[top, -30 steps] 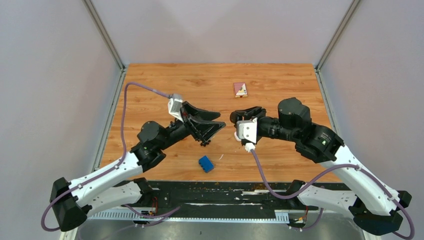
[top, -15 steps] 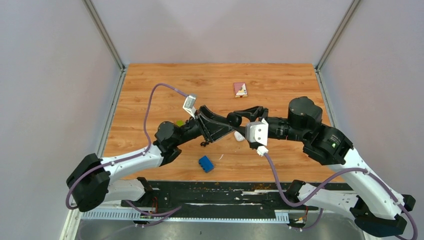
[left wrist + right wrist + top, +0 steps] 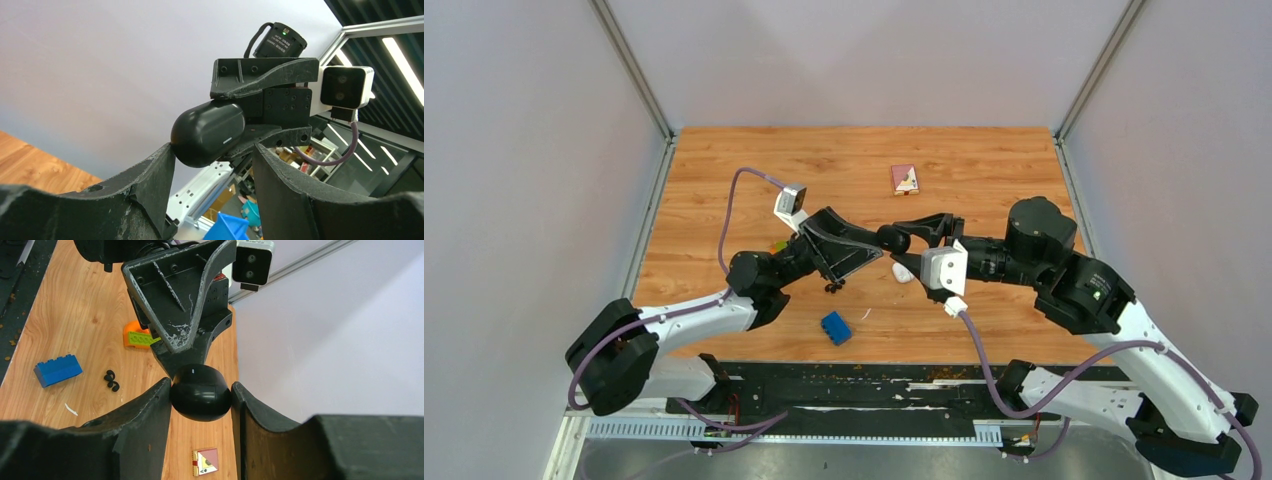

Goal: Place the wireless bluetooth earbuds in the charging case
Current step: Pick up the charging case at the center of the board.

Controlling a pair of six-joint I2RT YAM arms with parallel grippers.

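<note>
Aloft, well inside the edges of the wooden surface (image 3: 724, 170), the right end effector (image 3: 200, 390) clamps a glossy rounded black case (image 3: 200, 402); the left end effector (image 3: 212, 150) gapes wide beside it (tiny black earbuds (image 3: 111, 380) lie on the grain).

Black on black over warm wood grain!
The charging case (image 3: 200, 399) is glossy black, the tiny earbuds (image 3: 111, 380) black too, on the orange-brown streaked table (image 3: 724, 170). There's a blue brick (image 3: 57, 370), an orange brick (image 3: 131, 328) under a lime-green strip, a white case (image 3: 903, 272), and a red-and-cream card (image 3: 905, 179) toward the far edge.
</note>
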